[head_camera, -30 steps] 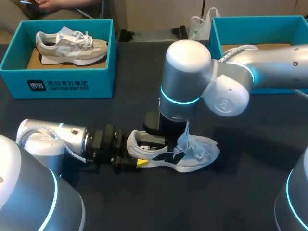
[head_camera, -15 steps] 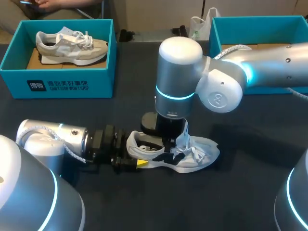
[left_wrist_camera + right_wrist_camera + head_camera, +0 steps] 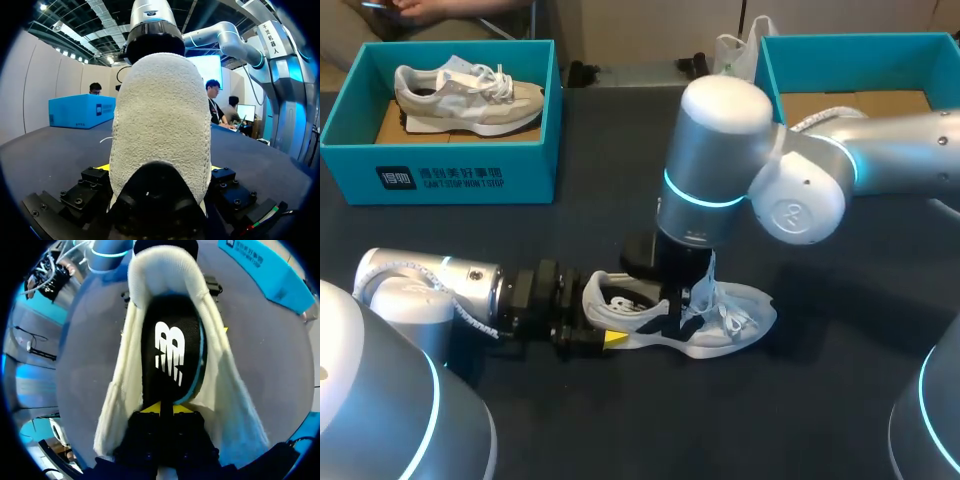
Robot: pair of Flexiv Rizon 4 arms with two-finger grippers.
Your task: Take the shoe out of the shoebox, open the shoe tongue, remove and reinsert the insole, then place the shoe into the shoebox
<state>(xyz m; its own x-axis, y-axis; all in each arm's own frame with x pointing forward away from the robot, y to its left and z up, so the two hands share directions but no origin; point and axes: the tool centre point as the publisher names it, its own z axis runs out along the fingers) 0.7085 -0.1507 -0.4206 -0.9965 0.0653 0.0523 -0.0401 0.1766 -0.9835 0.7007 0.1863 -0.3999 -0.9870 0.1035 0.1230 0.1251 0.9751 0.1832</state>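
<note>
Left arm point(image 3: 430, 290) lies low along the near desk point(image 3: 800, 400), coming in from about 8 o'clock. The left end effector point(image 3: 608, 335) is clamped on the heel of the shoe point(image 3: 720, 325). The left wrist view shows the heel filling the gap, with a yellow tip against each side.

The shoe is a pale trainer, sole down on the desk just near of centre. Its heel points to 9 o'clock and its toe to 3 o'clock. The tongue point(image 3: 705, 282) is pulled up, with loose laces point(image 3: 730, 318) over the forefoot.

Right arm point(image 3: 800, 190) enters from 3 o'clock and drops vertically over the shoe's opening. The right end effector point(image 3: 160, 409) is inside the shoe, its yellow tips drawn nearly together on the near end of the black insole point(image 3: 172, 360). The insole's teal edge is lifted clear of one side wall.

The far left shoebox point(image 3: 450, 175), teal, sits at 10 o'clock and holds a second shoe point(image 3: 470, 95) sole down. The far right shoebox point(image 3: 765, 75), at 2 o'clock, is partly hidden behind the right arm.
</note>
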